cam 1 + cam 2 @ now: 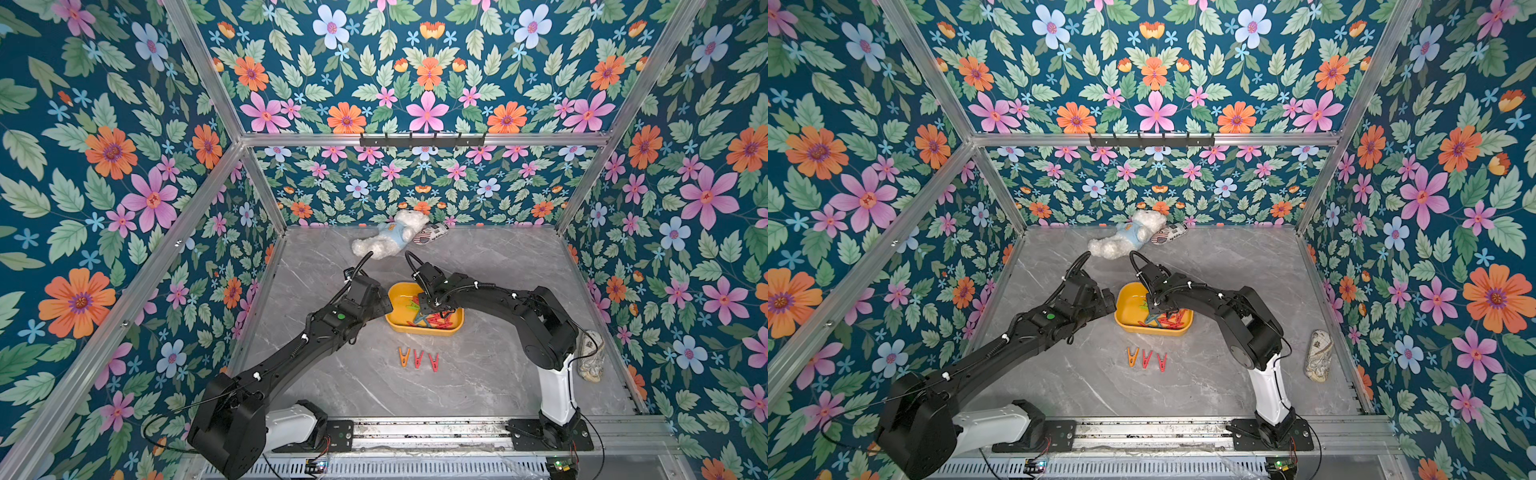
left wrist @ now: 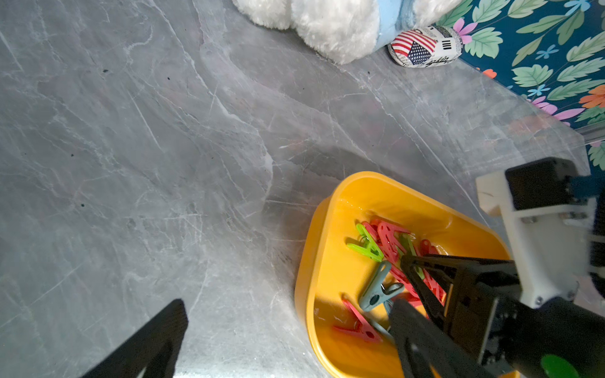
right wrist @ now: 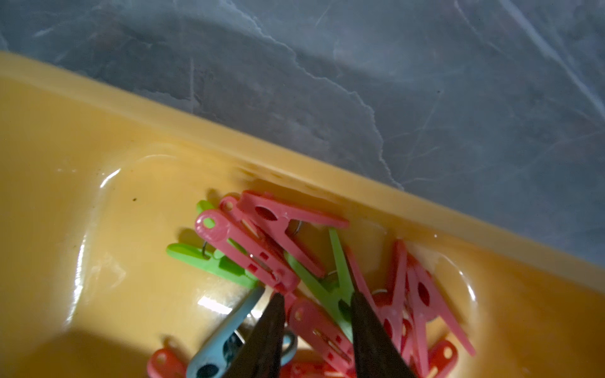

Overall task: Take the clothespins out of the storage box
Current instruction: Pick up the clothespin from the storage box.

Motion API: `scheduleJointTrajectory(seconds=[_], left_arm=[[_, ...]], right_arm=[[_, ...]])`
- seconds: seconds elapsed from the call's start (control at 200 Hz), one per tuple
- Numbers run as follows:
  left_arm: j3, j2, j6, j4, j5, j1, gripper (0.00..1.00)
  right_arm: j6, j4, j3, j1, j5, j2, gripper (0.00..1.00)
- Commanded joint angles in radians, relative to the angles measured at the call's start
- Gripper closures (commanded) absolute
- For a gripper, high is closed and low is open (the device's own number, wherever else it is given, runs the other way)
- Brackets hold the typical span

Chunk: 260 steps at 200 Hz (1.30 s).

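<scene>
The yellow storage box (image 1: pixel 424 330) sits mid-table and holds a heap of clothespins (image 1: pixel 436 320), mostly red with some green and grey-blue. Three more clothespins lie in a row on the table in front of it: one orange (image 1: pixel 403 356) and two red (image 1: pixel 418 358). My right gripper (image 3: pixel 316 296) reaches down into the heap, its jaws partly apart. A red pin (image 3: pixel 320 330) and a green pin (image 3: pixel 337 294) lie between its fingers. My left gripper (image 2: pixel 288 327) stands wide open and straddles the box's left end wall (image 2: pixel 304 261), one finger over the table and one over the box.
A white teddy bear (image 1: pixel 388 239) and a flag-printed pouch (image 1: pixel 430 235) lie against the back wall. A patterned pouch (image 1: pixel 590 355) lies by the right wall next to the right arm's base. Floral walls enclose three sides.
</scene>
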Motion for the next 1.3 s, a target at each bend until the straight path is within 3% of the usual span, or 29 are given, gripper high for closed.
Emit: scheduleJointTrajectory(seconds=[0.0, 0.385, 0.915, 1.295], left_arm=[[0.003, 0.000, -0.006, 0.012, -0.002, 0.003, 0.00], [0.011, 0.005, -0.001, 0.011, 0.006, 0.009, 0.00], [0.060, 0.052, 0.087, 0.056, 0.100, 0.014, 0.00], [0.124, 0.107, 0.175, 0.067, 0.199, 0.027, 0.00]], right_arm=[[-0.021, -0.038, 0.018, 0.001, 0.040, 0.018, 0.68], [-0.008, -0.053, 0.018, 0.006, 0.074, -0.015, 1.00], [0.142, -0.097, -0.029, 0.007, 0.027, -0.184, 1.00], [0.356, -0.096, -0.227, 0.034, -0.027, -0.381, 1.00]])
